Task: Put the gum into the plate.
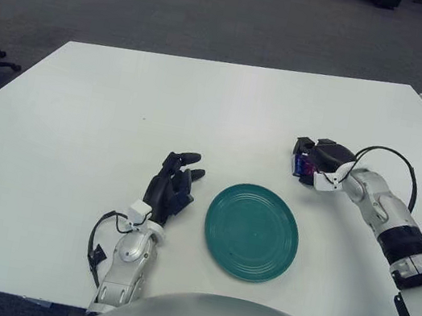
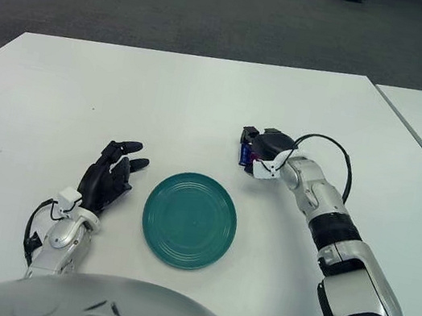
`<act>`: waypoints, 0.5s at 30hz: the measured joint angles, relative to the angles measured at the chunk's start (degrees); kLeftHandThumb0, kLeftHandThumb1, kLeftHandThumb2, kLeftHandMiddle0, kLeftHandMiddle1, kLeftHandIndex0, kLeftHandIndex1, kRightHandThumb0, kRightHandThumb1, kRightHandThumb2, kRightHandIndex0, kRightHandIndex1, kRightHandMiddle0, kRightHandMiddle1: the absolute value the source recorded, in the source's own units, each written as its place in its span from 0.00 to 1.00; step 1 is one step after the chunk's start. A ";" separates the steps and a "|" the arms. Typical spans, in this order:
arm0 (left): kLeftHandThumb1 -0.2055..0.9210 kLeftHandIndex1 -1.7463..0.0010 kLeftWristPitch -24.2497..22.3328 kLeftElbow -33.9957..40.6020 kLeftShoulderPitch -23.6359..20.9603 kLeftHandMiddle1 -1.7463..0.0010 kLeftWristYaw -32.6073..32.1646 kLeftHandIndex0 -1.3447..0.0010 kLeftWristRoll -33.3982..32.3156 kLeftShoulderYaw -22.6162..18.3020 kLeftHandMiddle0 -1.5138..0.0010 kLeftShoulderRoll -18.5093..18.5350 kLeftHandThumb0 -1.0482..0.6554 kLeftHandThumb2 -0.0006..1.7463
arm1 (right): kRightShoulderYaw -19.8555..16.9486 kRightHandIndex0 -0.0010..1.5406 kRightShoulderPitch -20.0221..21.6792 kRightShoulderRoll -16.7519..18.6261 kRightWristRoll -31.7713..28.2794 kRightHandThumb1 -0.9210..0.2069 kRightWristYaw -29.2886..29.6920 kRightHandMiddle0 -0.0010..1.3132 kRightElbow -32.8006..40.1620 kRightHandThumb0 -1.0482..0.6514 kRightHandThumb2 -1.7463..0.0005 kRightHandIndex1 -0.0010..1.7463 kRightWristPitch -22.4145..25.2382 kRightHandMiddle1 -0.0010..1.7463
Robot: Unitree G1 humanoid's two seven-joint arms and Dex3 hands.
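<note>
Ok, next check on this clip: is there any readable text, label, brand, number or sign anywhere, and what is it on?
No text can be read anywhere in these views.
Gum: a blue pack held in the right hand, mostly hidden by the fingers; any print is too small to read.
Plate: plain green, no markings.
Table: plain white, no labels.
Left hand, beside the plate on its left: no readable markings.
</note>
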State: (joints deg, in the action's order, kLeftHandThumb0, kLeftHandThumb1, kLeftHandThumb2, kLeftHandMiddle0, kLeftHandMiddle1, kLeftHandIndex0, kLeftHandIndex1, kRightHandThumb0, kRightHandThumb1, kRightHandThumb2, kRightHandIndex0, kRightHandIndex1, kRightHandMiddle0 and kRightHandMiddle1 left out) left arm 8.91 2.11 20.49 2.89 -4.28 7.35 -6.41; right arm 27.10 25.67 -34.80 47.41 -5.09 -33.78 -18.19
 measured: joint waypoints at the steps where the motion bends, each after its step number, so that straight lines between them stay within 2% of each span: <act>1: 1.00 0.36 -0.01 -0.01 0.00 0.49 0.00 0.79 0.00 -0.07 0.70 0.00 0.22 0.45 | 0.08 0.58 -0.04 -0.01 0.03 0.30 1.37 0.32 -0.53 0.37 0.44 1.00 -0.49 1.00; 8: 1.00 0.36 -0.02 -0.02 0.00 0.49 0.01 0.79 -0.07 -0.44 0.69 0.01 0.22 0.45 | 0.84 0.61 0.33 -0.34 0.08 0.33 7.34 0.34 -3.78 0.37 0.41 1.00 -3.32 1.00; 10: 1.00 0.36 -0.01 -0.01 -0.02 0.49 0.01 0.79 -0.09 -0.50 0.69 0.01 0.23 0.45 | 0.60 0.62 0.54 -1.01 -0.36 0.34 6.67 0.34 -3.26 0.37 0.41 1.00 -4.10 1.00; 15: 1.00 0.36 0.15 0.02 -0.13 0.49 0.13 0.79 -0.35 -0.66 0.69 0.04 0.23 0.45 | -0.35 0.63 0.85 -3.16 -2.80 0.36 0.14 0.35 0.17 0.37 0.39 1.00 -5.10 1.00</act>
State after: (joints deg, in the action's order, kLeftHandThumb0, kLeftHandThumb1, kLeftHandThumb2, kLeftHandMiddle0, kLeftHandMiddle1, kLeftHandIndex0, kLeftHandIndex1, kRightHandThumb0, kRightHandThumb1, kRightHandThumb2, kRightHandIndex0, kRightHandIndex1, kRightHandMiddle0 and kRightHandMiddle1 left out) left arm 9.06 2.13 20.37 3.02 -4.62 6.70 -6.37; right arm 26.75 26.51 -37.96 44.61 -4.95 -33.61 -23.28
